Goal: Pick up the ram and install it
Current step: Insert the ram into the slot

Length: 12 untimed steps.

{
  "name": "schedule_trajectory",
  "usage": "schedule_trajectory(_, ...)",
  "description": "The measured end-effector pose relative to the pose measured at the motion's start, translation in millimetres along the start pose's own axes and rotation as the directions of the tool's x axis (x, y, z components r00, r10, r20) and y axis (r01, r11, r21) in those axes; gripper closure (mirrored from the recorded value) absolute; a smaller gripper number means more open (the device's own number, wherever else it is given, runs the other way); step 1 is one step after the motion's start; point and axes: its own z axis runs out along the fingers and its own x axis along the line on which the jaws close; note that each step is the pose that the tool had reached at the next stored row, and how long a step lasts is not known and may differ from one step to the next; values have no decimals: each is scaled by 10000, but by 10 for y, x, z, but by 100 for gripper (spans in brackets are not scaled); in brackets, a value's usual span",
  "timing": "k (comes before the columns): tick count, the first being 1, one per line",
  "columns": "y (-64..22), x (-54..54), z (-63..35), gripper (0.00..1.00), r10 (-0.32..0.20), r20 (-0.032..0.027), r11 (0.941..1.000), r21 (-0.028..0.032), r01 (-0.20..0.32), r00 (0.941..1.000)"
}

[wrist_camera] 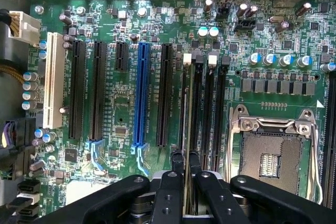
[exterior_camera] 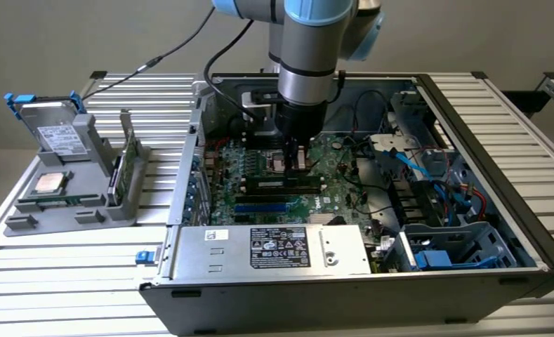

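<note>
Looking into the open computer case (exterior_camera: 501,140) on the slatted table (exterior_camera: 61,267), I've got the arm (exterior_camera: 305,77) reaching straight down over the green motherboard (wrist_camera: 121,103). Off to the exterior view's left, outside the case, the grey holder (exterior_camera: 71,203) carries a square silver processor chip (exterior_camera: 50,182) and a wider green card (exterior_camera: 125,161) standing upright. On the wrist camera, the empty processor socket (wrist_camera: 273,150) sits on one side of the black memory slots (wrist_camera: 210,114) and the blue slot (wrist_camera: 140,93) on the other. The gripper (wrist_camera: 185,157) is down among those memory slots, jaws drawn narrow and pinching the ram (wrist_camera: 185,124). I see the stick edge-on, running along the memory slot nearest the blue one; whether it's seated, I can't tell.
</note>
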Motion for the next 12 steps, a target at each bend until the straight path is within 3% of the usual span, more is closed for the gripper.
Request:
schedule_trajectory(9,-1,-6,9,85,1,-39,10000,-20,-1,10000)
schedule_trajectory(12,0,-5,9,77,1,-42,10000,-23,-1,10000)
